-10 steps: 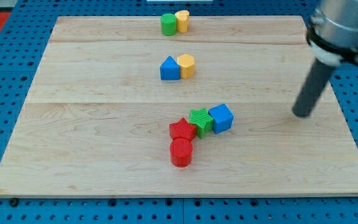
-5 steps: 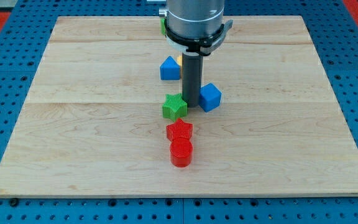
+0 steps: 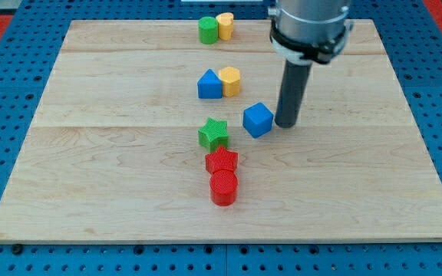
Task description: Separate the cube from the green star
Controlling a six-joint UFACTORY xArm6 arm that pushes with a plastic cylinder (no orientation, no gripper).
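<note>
Plainly pale wooden board (image 3: 129, 199), blue pegboard (image 3: 6, 92).

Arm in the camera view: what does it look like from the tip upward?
My tip ends a straight, dark grey, round rod with no markings. Above it sits a wider silver-grey cylindrical housing ringed by a black band with a thin white line. No cables or labels show, and the view's top edge cuts off the rest of the arm.
</note>
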